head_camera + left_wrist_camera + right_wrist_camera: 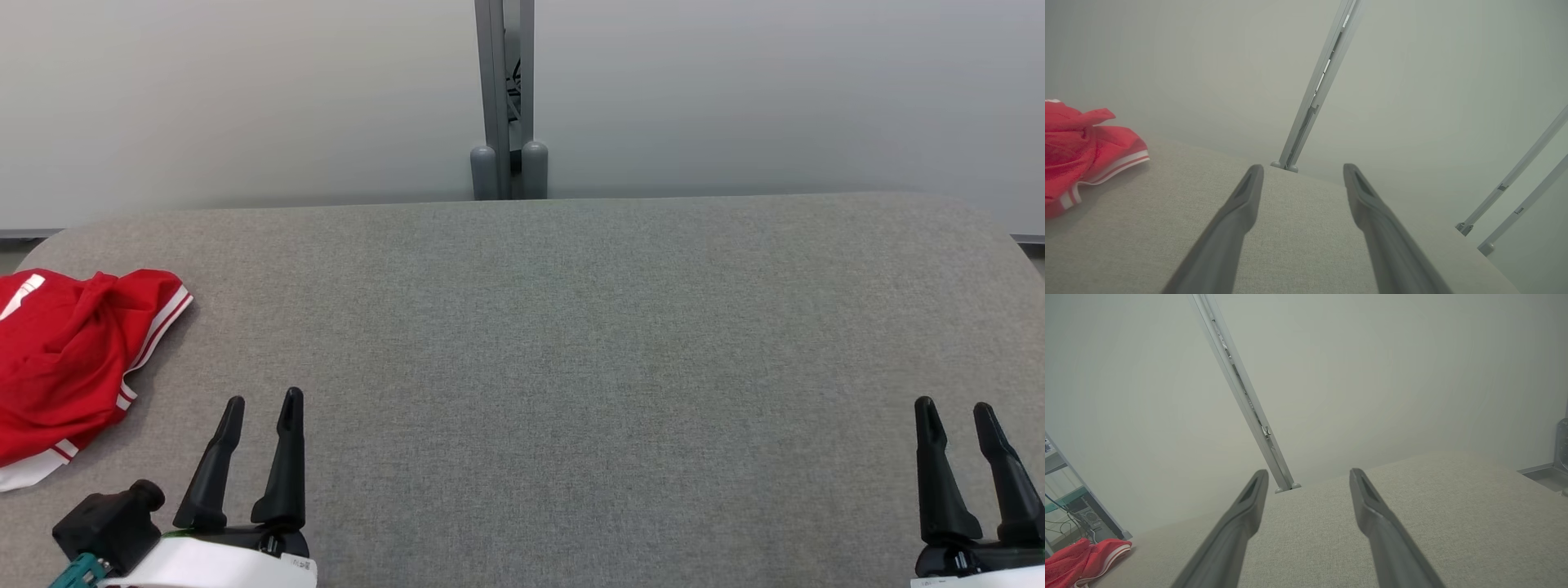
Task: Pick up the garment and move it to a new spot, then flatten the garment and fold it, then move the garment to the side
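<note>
The garment [69, 367] is red with white striped trim and lies crumpled at the left edge of the grey fabric-covered table [539, 327]. My left gripper [263, 400] stands open at the lower left, just right of the garment and apart from it, with nothing between its fingers. My right gripper [953, 406] stands open at the lower right, far from the garment. In the left wrist view the garment [1081, 143] is at the left, beside my open left gripper [1300, 167]. In the right wrist view the garment [1084, 559] shows small at the lower left, beyond my open right gripper [1308, 472].
A grey metal post [504, 98] stands behind the table's far edge in front of a pale wall. Two slanted grey rails [1515, 192] show at the right of the left wrist view. A shelf with cables [1069, 514] stands past the table's left end.
</note>
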